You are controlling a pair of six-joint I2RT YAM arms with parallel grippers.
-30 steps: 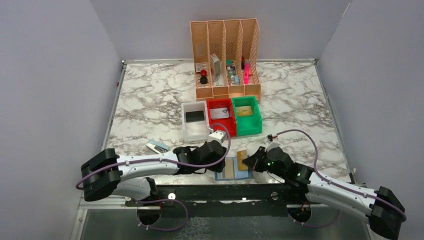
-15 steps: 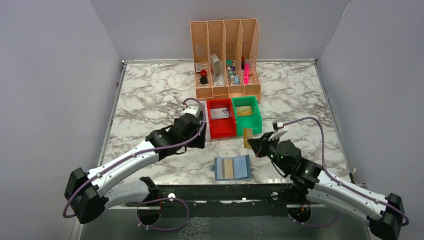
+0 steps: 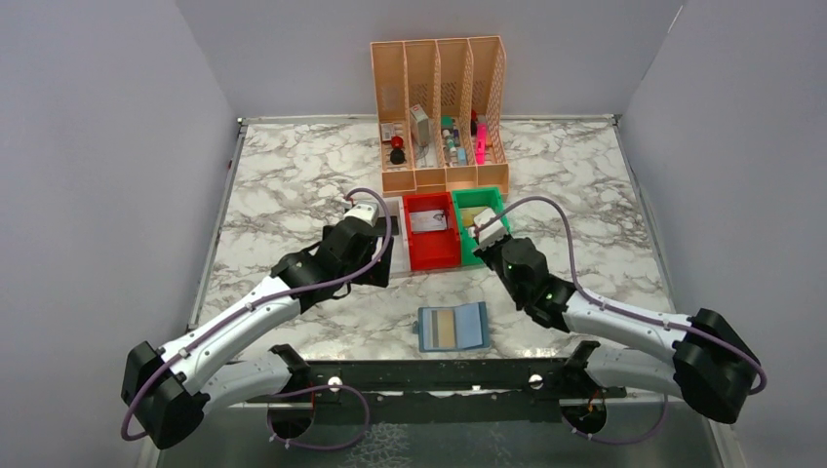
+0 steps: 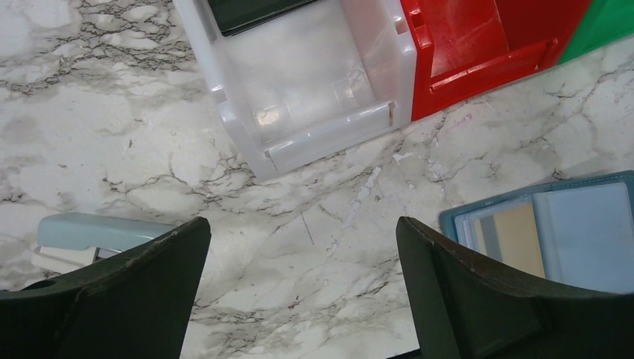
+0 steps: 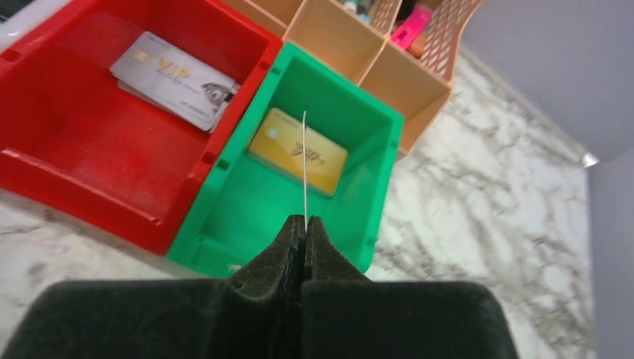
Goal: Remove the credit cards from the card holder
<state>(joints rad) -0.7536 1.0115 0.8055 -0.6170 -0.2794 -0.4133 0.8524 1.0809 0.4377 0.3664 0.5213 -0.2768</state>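
A marble table (image 3: 293, 185) carries everything, with a tall peach mesh file organizer (image 3: 439, 68) upright at its far side. The left gripper (image 4: 299, 232) hangs over bare marble just in front of the white bin (image 4: 329, 134), its jaws spread wide with nothing between them. The right gripper (image 5: 305, 224) is pinched tight on a thin card (image 5: 305, 164), seen edge-on and upright, above the green bin (image 5: 224, 217). Three bins sit side by side in front of the organizer: white on the left, the red bin (image 5: 75, 172) in the middle, green on the right. The white one holds a dark flat item (image 4: 254, 11) at its far end. The card holder (image 3: 453, 328) lies open and flat near the table's front edge, between the two arms and well apart from the bins. A tan card (image 4: 519, 235) shows in its left half, with a grey strip just beside it. A silvery card (image 5: 172, 78) marked VIP lies in the red bin, and a gold card (image 5: 278, 142) lies flat on the green bin's floor, beneath the held one. A pale blue object (image 4: 97, 228) lies on the marble, partly hidden by the left finger.
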